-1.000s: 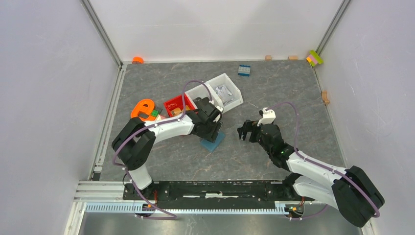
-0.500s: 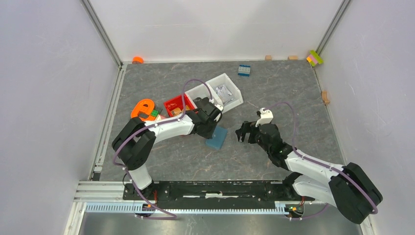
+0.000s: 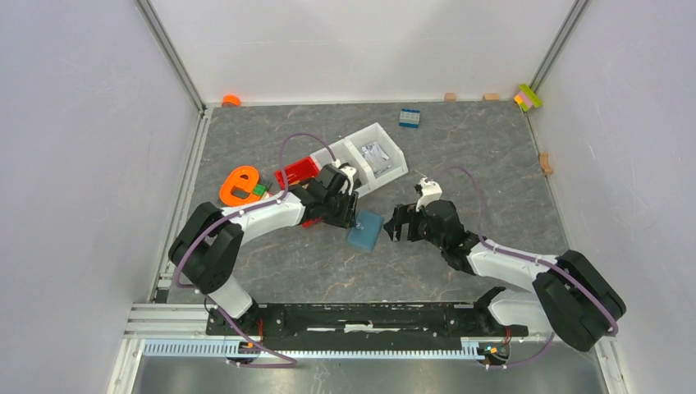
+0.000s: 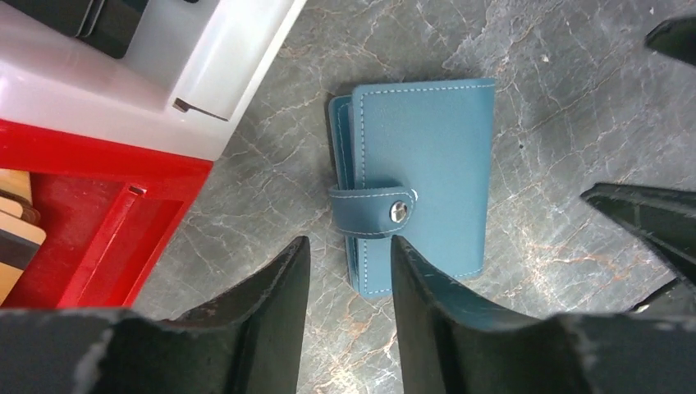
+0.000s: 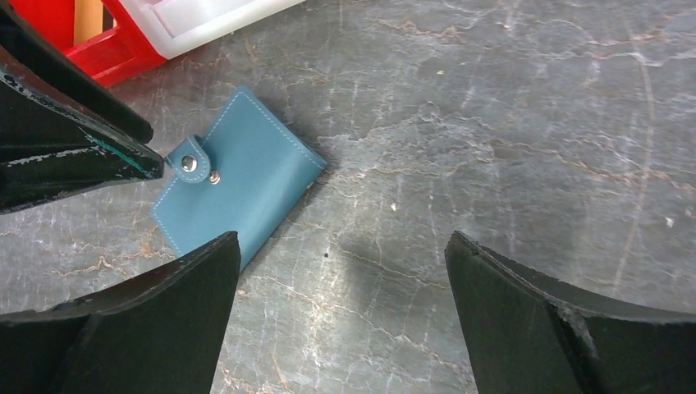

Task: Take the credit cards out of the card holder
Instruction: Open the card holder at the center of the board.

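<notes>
While the teal card holder lies flat and shut on the grey counter at the middle of the top view, no credit cards show; they are judged to be inside. It sits between the two arms, just right of the red bin and below the white bin. Its strap wraps over the left edge in the left wrist view but its metal snap is undone.

The left jaws stand at a narrow gap with nothing between them, their tips at the lower centre of that view, just below the strap. The right wrist view shows one tip beside the strap tab, but not whether it touches. The right jaws are spread wide and empty, with the holder at the upper left of their view.

The step in hand looks like opening the holder. It would go best if the right jaws pinned the far half of the holder to the counter while the left jaws caught the strap's free end and peeled it away. Unpinned, the light holder would likely slide or lift instead.
</notes>
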Tool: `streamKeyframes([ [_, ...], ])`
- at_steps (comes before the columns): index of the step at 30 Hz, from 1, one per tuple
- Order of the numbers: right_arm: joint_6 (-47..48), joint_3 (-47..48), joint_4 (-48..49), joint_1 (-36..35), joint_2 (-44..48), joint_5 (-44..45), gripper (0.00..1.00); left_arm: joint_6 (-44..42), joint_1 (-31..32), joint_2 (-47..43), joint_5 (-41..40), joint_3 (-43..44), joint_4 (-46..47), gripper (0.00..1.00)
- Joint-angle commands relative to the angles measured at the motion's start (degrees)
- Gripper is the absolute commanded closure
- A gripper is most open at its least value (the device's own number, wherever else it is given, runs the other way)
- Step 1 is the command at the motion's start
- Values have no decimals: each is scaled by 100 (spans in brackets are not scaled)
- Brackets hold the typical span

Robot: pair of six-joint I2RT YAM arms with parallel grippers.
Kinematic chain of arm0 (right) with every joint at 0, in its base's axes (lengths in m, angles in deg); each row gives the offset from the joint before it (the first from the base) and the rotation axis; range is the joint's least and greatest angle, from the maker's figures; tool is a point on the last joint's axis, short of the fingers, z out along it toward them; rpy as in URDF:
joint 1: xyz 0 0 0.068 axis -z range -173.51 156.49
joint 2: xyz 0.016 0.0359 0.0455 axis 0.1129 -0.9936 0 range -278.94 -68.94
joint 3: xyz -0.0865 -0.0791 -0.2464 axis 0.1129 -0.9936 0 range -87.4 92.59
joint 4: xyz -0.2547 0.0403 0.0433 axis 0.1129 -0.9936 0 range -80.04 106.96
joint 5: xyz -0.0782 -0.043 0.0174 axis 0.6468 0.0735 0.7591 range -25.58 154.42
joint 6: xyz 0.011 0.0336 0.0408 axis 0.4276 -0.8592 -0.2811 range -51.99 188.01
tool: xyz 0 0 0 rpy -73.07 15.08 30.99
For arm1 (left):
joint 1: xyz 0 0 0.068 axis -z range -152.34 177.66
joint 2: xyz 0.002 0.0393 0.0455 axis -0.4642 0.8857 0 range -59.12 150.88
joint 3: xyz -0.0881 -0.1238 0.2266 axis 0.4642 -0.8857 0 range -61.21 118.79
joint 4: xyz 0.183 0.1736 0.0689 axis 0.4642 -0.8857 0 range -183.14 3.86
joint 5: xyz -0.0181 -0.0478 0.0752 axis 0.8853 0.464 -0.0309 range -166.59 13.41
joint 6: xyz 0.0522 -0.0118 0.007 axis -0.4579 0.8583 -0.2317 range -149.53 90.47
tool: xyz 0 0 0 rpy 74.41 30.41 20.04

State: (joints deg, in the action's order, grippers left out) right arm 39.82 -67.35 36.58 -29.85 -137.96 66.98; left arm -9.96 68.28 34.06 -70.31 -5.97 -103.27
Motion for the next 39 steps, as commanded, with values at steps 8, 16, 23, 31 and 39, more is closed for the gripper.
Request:
streamKeyframes([
  [8,169,506,231,-57,-668,-861,6,100,-7,-6,149,105,202,27],
  [16,184,560,290,-118,-868,-919,10,-217,375,442,-17,456,108,25],
  [23,187,531,276,-127,-805,-827,12,-200,376,654,-235,628,-63,39],
  [31,208,491,245,-126,-675,-687,13,-92,230,109,33,269,313,72],
  [39,241,473,221,-127,-580,-652,14,3,131,-733,496,-303,996,83],
])
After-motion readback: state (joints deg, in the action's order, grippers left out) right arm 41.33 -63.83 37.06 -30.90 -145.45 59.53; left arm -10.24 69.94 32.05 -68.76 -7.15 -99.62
